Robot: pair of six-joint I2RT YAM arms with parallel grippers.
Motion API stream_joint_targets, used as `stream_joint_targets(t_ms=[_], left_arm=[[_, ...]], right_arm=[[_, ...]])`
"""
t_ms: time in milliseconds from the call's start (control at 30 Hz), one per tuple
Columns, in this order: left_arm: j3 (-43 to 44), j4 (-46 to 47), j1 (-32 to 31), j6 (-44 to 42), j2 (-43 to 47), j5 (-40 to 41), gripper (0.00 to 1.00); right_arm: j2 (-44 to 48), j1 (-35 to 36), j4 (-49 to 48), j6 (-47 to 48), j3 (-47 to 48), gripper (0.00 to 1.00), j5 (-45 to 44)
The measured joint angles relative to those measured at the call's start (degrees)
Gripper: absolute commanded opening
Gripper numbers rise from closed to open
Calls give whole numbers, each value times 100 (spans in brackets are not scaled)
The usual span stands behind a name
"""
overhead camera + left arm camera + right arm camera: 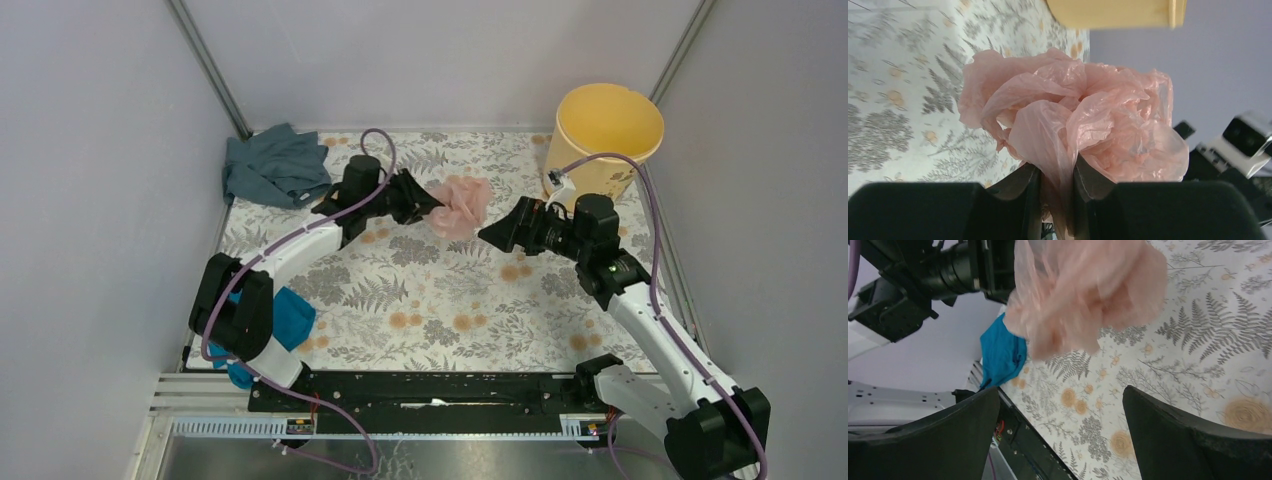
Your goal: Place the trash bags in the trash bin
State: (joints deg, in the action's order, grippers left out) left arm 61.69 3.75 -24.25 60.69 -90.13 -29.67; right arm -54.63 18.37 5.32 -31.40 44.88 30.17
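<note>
Looking down from overhead first: left gripper (pixel 425 203) clenched on a thin, wrinkly pale pink plastic bag (pixel 462 205), bunched into a ball just ahead of its jaws and held up off the fern-print table cover (pixel 440 290). Facing it from the opposite side, right gripper (pixel 497 235), jaws spread wide, nothing between them, tips near the bag but apart from it. Behind the right gripper, round yellow-orange plastic bucket (pixel 608 125), upright, mouth open to the top, well apart from the bag. Far behind the left gripper, crumpled grey-blue cloth (pixel 275 165); back by that arm's base, bright teal cloth (pixel 290 318).

Over to the left wrist: left gripper (pixel 1055 175) squeezing a twist of pink film between both dark fingers (pixel 1020 192), bag (pixel 1073 115) billowing straight ahead of the jaws, bucket (pixel 1118 12) further ahead at the top edge.

Now the right wrist: right gripper (pixel 1060 395) gaping, dark fingers (pixel 948 430) well apart, bag (pixel 1088 295) hanging ahead of the gap, untouched. Past the bag, off the left finger's side, teal cloth (pixel 1000 355) on the table cover (pixel 1208 330).
</note>
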Motion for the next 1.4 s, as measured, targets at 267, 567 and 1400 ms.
stream_joint_targets(t_ms=[267, 567, 1400], left_arm=[[133, -404, -841, -831, 103, 538, 27], [133, -435, -1025, -1191, 350, 1056, 29], [931, -931, -105, -2024, 625, 780, 84]], right_arm=[[-151, 0, -1812, -1443, -846, 76, 302], [-15, 0, -2914, -2612, -1700, 65, -15], [-658, 0, -2275, -568, -1478, 0, 367]])
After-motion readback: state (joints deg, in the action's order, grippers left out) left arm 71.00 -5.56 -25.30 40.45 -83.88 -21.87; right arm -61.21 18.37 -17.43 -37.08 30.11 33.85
